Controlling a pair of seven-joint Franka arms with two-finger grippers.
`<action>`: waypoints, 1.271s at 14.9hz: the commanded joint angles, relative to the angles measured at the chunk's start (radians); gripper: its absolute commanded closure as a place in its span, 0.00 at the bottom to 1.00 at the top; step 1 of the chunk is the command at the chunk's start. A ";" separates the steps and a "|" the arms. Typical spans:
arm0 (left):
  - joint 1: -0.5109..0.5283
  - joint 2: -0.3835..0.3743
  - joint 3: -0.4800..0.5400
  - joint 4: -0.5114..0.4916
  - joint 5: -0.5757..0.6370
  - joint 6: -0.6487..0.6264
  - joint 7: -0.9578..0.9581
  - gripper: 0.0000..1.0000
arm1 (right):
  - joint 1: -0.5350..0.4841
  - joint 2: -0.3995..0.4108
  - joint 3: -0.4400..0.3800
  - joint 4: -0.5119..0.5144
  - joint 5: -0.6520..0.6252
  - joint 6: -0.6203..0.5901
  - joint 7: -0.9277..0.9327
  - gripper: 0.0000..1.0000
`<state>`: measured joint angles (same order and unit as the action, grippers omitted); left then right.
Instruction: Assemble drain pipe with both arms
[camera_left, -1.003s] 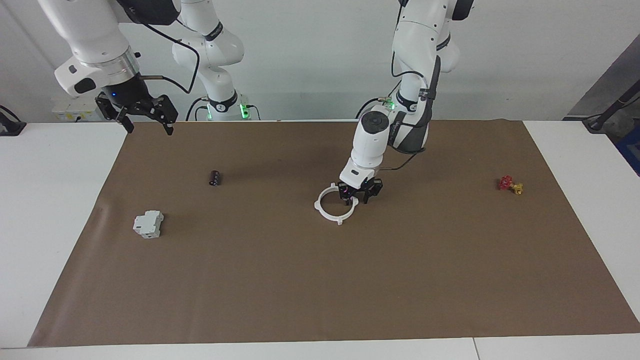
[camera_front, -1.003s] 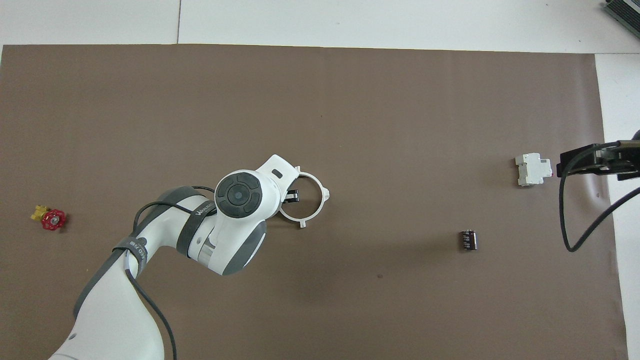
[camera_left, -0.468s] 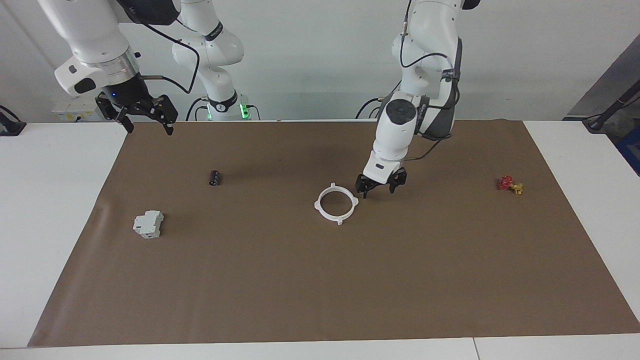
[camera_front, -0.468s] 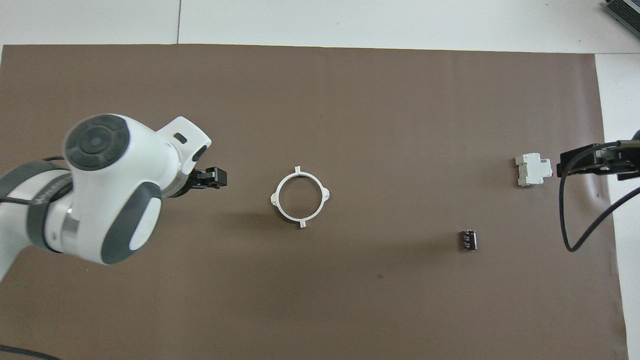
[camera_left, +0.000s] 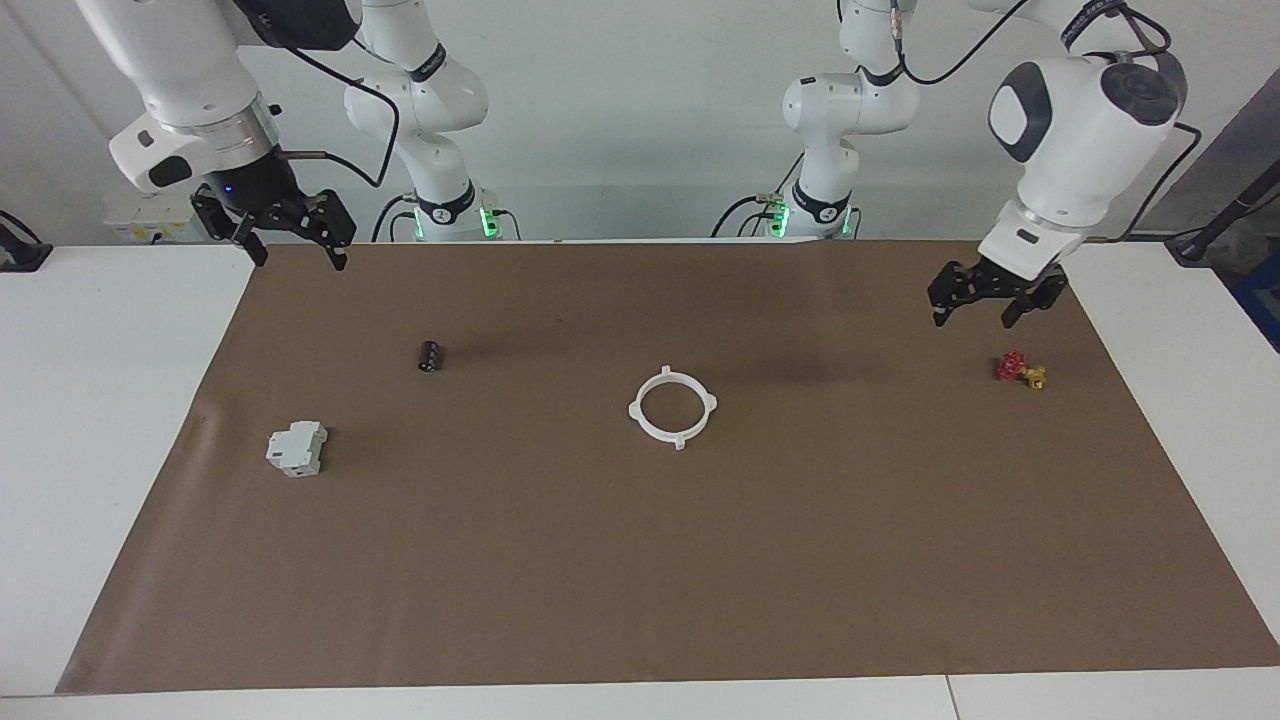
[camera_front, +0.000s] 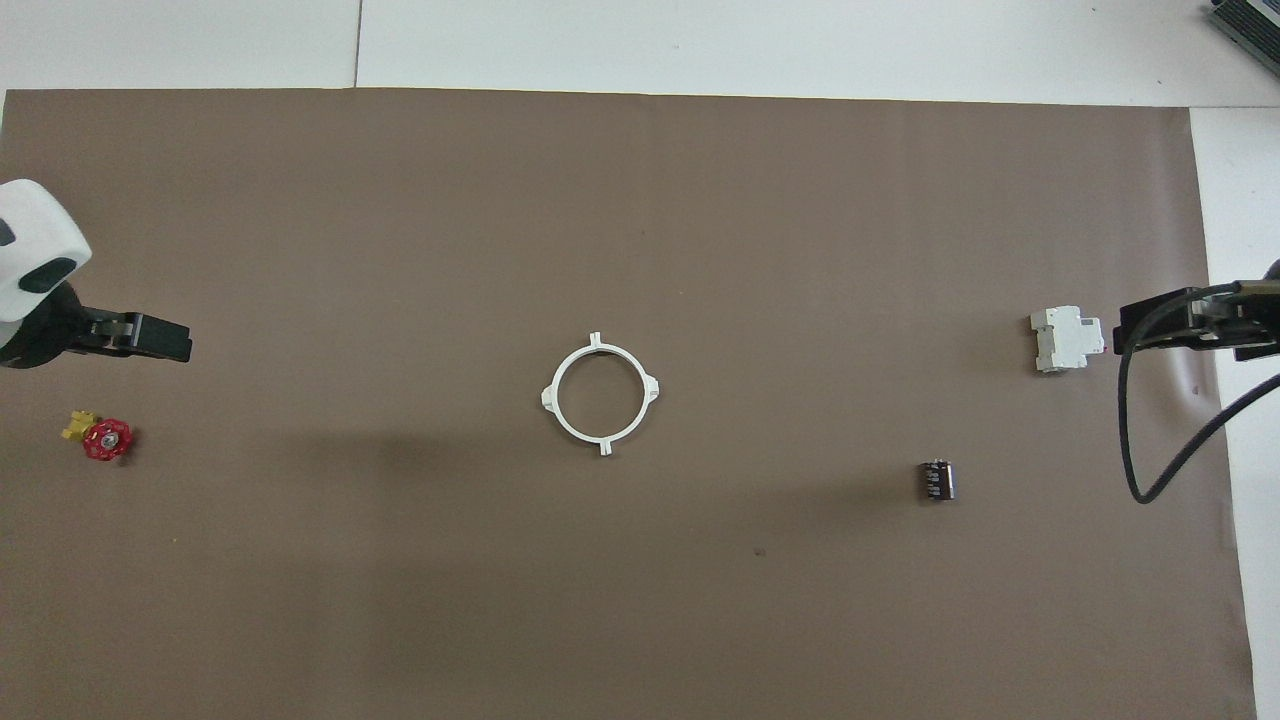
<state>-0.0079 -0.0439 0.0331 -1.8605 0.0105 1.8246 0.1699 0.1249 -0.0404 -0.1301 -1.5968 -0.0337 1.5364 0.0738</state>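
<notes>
The drain pipe (camera_left: 637, 409) lies as one flat white ring with four tabs in the middle of the brown mat; it also shows in the overhead view (camera_front: 556, 396). Nothing touches it. My left gripper (camera_left: 973, 318) is open and empty. It hangs in the air over the mat toward the left arm's end, above a spot beside the red valve; it also shows in the overhead view (camera_front: 165, 340). My right gripper (camera_left: 300, 258) is open and empty. It waits raised over the mat's corner at the right arm's end; it also shows in the overhead view (camera_front: 1140, 322).
A grey-white boxy block (camera_left: 297, 448) (camera_front: 1067, 338) and a small black cylinder (camera_left: 430, 356) (camera_front: 936, 479) lie toward the right arm's end. A red and yellow valve (camera_left: 1020, 369) (camera_front: 100, 437) lies toward the left arm's end. The brown mat (camera_left: 640, 560) covers the white table.
My left gripper has left the ring's rim, risen and swung away to the left arm's end, near the valve. The ring has stayed in place. The right arm has not moved.
</notes>
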 joint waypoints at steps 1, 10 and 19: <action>0.017 -0.034 -0.016 0.009 -0.007 -0.065 0.028 0.00 | -0.008 0.004 0.001 0.002 0.018 0.004 -0.020 0.00; -0.033 0.047 -0.027 0.273 0.002 -0.278 -0.173 0.00 | -0.010 0.004 0.001 0.001 0.018 0.005 -0.020 0.00; -0.073 0.033 -0.028 0.261 0.054 -0.318 -0.242 0.00 | -0.010 0.004 0.001 0.002 0.018 0.005 -0.020 0.00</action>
<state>-0.0526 -0.0084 0.0005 -1.6165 0.0309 1.5500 -0.0220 0.1249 -0.0403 -0.1301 -1.5968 -0.0337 1.5364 0.0738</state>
